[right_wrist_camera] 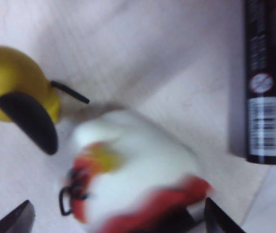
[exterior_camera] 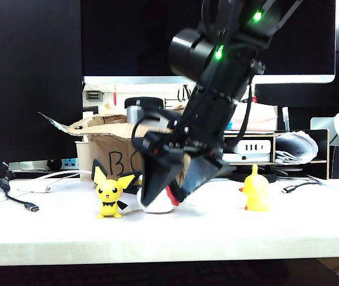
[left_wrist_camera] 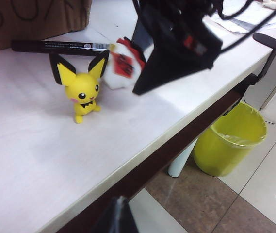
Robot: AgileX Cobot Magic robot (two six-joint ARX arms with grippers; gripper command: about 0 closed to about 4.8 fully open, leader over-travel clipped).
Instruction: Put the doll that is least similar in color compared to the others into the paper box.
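- The doll, white with red markings, is sitting on the tabletop near the middle, just right of the yellow doll with black-tipped ears; whether the 2 are touching cannot be told.
- The right pincer is reaching down over the doll, its 2 dark fingers standing wide apart with 1 on each side of the doll; the right wrist view shows both fingertips flanking the doll, not pressing on it.
- A black marker pen is lying on the tabletop just behind the 2 dolls.
- The paper box, brown with ragged flaps and black handwriting, is standing farther back, behind the eared doll and left of the right arm.
- The plain yellow doll is standing well apart to the right.
- The left pincer is hanging off the tabletop's near edge, showing only 1 dark tip, and is shut on nothing.
- A yellow bin is standing on the floor.
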